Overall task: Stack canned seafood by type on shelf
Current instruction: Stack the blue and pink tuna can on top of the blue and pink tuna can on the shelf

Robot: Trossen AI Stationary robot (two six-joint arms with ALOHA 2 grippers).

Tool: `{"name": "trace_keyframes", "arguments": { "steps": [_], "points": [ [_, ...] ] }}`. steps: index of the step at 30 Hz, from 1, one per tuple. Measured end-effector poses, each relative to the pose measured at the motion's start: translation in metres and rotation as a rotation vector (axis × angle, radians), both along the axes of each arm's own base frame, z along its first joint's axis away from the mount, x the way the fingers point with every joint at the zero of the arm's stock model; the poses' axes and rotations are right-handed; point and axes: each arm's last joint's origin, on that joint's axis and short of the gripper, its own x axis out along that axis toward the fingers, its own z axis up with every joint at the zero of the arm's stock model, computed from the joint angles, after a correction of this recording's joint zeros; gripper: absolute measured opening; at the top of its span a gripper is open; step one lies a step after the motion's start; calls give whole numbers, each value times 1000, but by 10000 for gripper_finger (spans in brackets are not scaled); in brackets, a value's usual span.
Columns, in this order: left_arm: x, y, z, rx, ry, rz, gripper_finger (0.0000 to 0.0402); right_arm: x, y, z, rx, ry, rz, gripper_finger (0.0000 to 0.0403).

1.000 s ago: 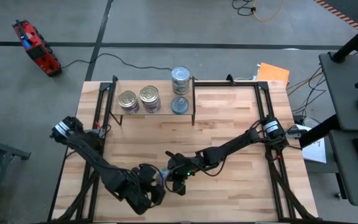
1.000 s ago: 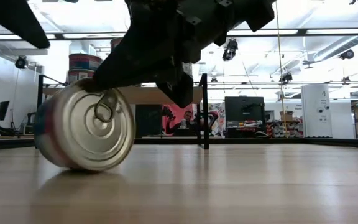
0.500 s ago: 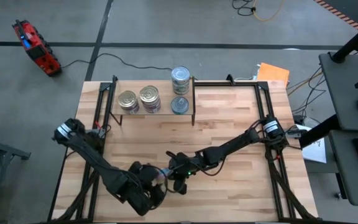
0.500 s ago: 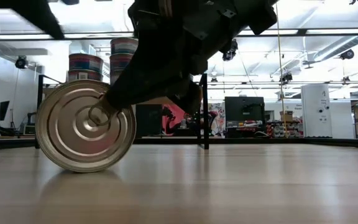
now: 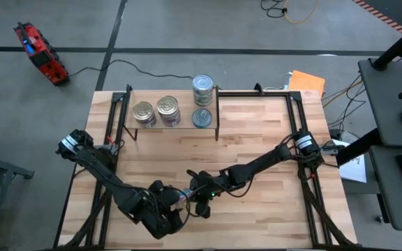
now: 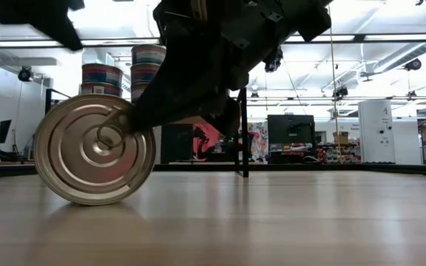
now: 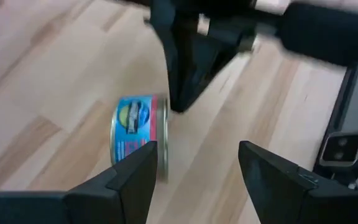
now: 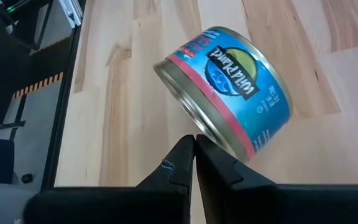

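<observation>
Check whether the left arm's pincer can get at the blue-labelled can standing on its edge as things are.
Probably yes: the left pincer is open just short of the can, but the shut right pincer presses against its end and may crowd the grasp.

L arm (image 5: 110, 183) blk, jointed | R arm (image 5: 264, 164) blk, blk wrist

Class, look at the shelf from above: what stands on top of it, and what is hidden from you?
On the shelf stand four groups of tins: a golden-lidded tin, another, a silver-lidded tin and a taller stack. How many tins lie beneath each lid is covered.
</observation>
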Motion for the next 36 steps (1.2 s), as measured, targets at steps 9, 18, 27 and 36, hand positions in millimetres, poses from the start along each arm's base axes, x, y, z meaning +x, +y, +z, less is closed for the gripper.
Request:
{"name": "trace_keyframes", "arguments": {
  "steps": [9, 18, 27, 36],
  "points": [
    [-10, 9, -24, -30, 7, -28, 210, -2, 4, -3, -4, 10, 10, 9],
    [-23, 22, -39, 18, 27, -20, 210, -3, 8, -13, 1, 39, 9, 9],
    [-20, 23, -38, 27, 27, -21, 210, -2, 9, -16, -2, 45, 6, 9],
    [-15, 20, -28, 28, 5, -58, 215, -1, 5, -15, -6, 41, -9, 9]
  ]
}}
